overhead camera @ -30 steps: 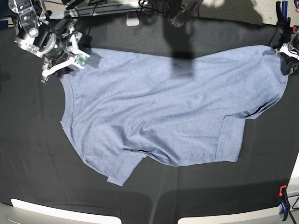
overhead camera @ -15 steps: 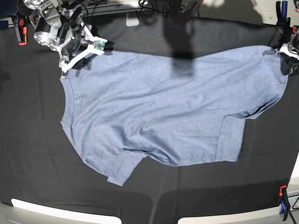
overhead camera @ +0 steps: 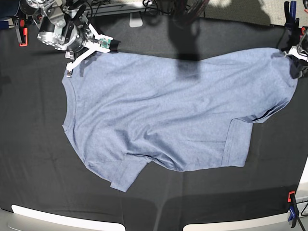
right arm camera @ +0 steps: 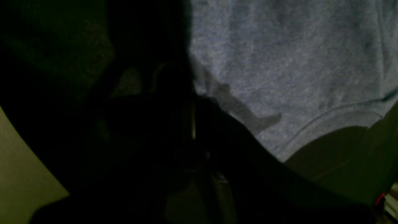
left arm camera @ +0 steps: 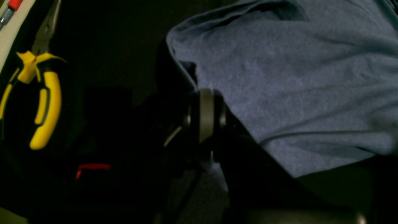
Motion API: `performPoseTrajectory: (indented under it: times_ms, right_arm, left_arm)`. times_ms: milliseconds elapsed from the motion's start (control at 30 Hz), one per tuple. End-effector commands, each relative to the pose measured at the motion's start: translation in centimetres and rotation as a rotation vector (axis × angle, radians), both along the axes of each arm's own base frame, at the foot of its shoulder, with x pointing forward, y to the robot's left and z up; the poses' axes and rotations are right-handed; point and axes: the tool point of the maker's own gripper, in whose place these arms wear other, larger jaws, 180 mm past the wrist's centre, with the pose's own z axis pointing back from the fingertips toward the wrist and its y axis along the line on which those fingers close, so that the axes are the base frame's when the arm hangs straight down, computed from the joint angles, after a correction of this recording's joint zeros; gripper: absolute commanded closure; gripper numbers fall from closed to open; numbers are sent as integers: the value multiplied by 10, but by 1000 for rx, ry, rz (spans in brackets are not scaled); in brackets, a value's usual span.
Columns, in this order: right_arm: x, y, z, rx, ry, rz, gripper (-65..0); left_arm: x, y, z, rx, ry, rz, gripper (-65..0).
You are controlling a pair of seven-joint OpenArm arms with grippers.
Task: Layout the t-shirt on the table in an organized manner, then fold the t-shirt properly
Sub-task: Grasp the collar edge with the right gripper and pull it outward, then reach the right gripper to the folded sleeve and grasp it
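Observation:
The light blue-grey t-shirt [overhead camera: 168, 106] lies spread and creased on the black table [overhead camera: 33, 159], one sleeve pointing to the front edge. At the far left, my right gripper [overhead camera: 79, 60] sits on the shirt's back-left corner. In the right wrist view its dark jaws [right arm camera: 192, 102] stand nearly together with the t-shirt [right arm camera: 279, 62] edge running in between them. At the far right, my left gripper [overhead camera: 294, 60] is shut on the shirt's back-right corner. The left wrist view shows the t-shirt [left arm camera: 295, 77] fabric draped from the left gripper [left arm camera: 205, 115].
Yellow-handled pliers [left arm camera: 43, 102] lie beside the left gripper. An orange and blue clamp [overhead camera: 291, 207] holds the front-right table edge, another orange clamp [overhead camera: 19, 31] stands at the back left. A white object [overhead camera: 136, 20] and cables lie along the back edge.
My right arm moved down and right to the shirt's back-left corner and its jaws closed there. That corner has not shifted. The left arm has not moved.

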Motion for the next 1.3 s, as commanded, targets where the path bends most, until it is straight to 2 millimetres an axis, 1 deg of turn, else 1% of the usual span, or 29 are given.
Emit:
performPoseTrajectory:
  times_ms: [0, 67, 133, 233, 267, 300, 467, 633, 700, 800, 933, 967, 1067, 1100, 1133, 1267]
  right_arm:
    - [12, -2, 13, -13, -56, 4, -51]
    - [14, 1, 17, -7, -68, 10, -63]
    - [13, 0, 17, -14, -67, 7, -119]
    - [12, -3, 16, -21, -53, -11, -230]
    - [11, -3, 15, -19, -48, -14, -247]
    - [10, -2, 15, -19, -47, -13, -249]
    - [11, -3, 16, -19, -51, -15, -249]
    - [33, -4, 26, -13, -121, -39, -249]
    - [39, -1, 30, 6, -130, -44, -249]
    - [43, 3, 32, 34, -131, -52, -249]
    - [43, 3, 32, 32, -128, -50, -248]
    - [42, 3, 31, 30, -123, -44, -238]
    - [39, 3, 30, 24, -108, -30, -129]
    - [39, 3, 30, 21, -106, -29, -104]
    - [39, 3, 29, 21, -105, -29, -92]
    - [40, -2, 32, -2, -110, -30, -92]
  left_arm:
    - [6, 4, 14, 23, -47, -10, 0]
    - [6, 4, 14, 23, -47, -10, 0]
    - [6, 4, 14, 23, -47, -10, 0]
    - [6, 4, 14, 23, -46, -10, 0]
    - [6, 4, 14, 23, -46, -10, 0]
    - [6, 4, 14, 23, -46, -10, 0]
    - [6, 4, 14, 23, -46, -10, 0]
    - [6, 4, 14, 23, -46, -10, 0]
    - [6, 4, 14, 23, -46, -10, 0]
    - [6, 4, 14, 23, -46, -10, 0]
    - [6, 4, 14, 23, -46, -10, 0]
    - [6, 4, 14, 23, -47, -10, 0]
    - [6, 4, 14, 23, -47, -10, 0]
    - [6, 4, 14, 23, -47, -10, 0]
    - [6, 4, 14, 23, -47, -10, 0]
    - [6, 4, 14, 23, -47, -10, 0]
